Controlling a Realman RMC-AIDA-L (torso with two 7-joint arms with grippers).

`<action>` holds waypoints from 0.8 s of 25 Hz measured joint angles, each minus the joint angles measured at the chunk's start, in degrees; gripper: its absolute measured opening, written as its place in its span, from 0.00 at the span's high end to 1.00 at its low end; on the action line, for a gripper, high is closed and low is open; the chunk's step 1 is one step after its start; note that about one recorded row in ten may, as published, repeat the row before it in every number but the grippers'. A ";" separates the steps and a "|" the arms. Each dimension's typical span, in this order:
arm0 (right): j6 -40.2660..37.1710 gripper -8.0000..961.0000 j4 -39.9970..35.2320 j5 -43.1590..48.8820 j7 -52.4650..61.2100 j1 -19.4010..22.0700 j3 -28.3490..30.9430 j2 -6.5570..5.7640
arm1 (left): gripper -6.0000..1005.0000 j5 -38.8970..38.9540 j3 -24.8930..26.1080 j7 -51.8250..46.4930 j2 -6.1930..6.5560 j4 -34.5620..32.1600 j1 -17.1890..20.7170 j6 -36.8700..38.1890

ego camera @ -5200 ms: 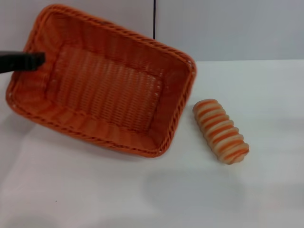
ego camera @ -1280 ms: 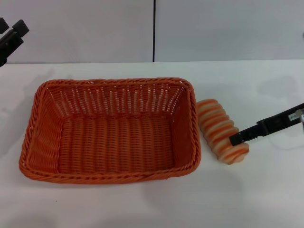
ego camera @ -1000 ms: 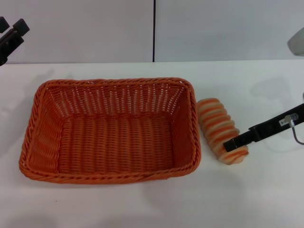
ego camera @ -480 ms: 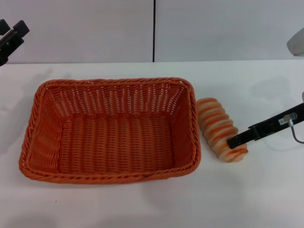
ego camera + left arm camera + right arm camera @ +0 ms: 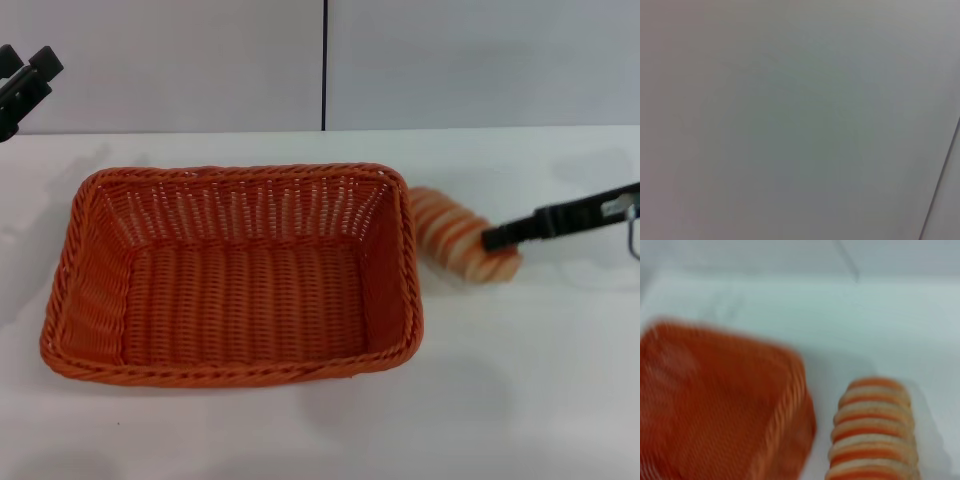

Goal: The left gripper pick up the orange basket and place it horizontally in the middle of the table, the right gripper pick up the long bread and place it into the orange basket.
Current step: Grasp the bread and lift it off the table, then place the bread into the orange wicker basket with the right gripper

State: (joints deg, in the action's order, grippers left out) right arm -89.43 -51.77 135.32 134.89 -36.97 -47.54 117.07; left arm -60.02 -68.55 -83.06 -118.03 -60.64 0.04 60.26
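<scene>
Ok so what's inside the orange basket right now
Nothing. The orange basket shows only its bare woven floor. The long bread is outside it, beside its right end, with the right gripper on it. The near wall hides a strip of floor.

A plain white surface (image 5: 300, 430) fills the lower part of the head view, matte and evenly lit, with soft diffuse shadows. Behind its far edge stands a pale grey wall (image 5: 480, 60) made of flat panels. A thin dark vertical seam (image 5: 325, 65) divides the panels and meets the surface's far edge. In the right wrist view the same white surface (image 5: 790, 315) meets the grey wall (image 5: 740, 252). The left wrist view shows only a grey panel (image 5: 790, 120) with a dark seam (image 5: 942, 180).
</scene>
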 joint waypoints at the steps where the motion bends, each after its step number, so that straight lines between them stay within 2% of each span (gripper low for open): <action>1: -0.08 0.67 -2.48 -1.65 0.82 1.38 0.38 0.18 | 0.41 0.00 0.00 0.00 0.00 0.00 0.00 0.00; 3: 1.12 0.68 -9.05 -4.90 3.23 5.09 1.60 0.95 | 0.41 0.00 0.00 0.00 0.00 0.00 0.00 0.00; 6: 1.98 0.70 -12.95 -7.27 4.11 7.38 2.55 1.63 | 0.41 0.00 -0.25 -0.04 -0.08 0.29 -0.14 0.24; 8: 1.45 0.72 -16.48 -12.07 4.20 9.36 3.00 1.86 | 0.41 0.00 -0.35 -0.05 -0.09 0.32 -0.18 0.25; 13: -2.10 0.76 -19.94 -15.38 2.52 9.45 1.55 1.99 | 0.41 0.21 -0.24 -0.07 -0.09 1.61 -0.77 1.15; 20: -5.50 0.82 -22.64 -18.27 -0.77 7.99 -8.94 2.20 | 0.41 0.39 -0.21 -0.17 -0.12 2.26 -1.21 2.12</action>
State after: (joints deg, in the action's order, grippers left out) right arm -94.94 -74.41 117.05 134.12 -28.98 -56.48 119.26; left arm -59.63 -68.77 -83.23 -118.15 -58.38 -1.17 62.38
